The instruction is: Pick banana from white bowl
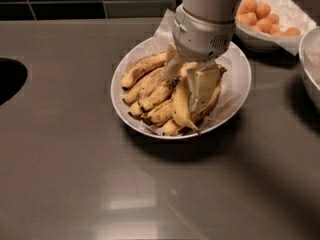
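The white bowl [235, 91], wide and lined with crinkled white paper, holds a pile of several bananas. My gripper [181, 91] reaches down into the pile from above, under the white arm. Its fingers [202, 86] stand on either side of the banana [180, 113], the brightest yellow, strongly curved one at the front of the pile, and are open. The banana still lies on the pile. Its upper part and any sticker are hidden by the gripper. Browner, spotted bananas [142, 69] lie to the left.
A smaller white bowl of round orange fruits [265, 19] stands at the back right. The rim of another white dish [310, 66] shows at the right edge. A dark round opening [7, 79] is in the counter at the left.
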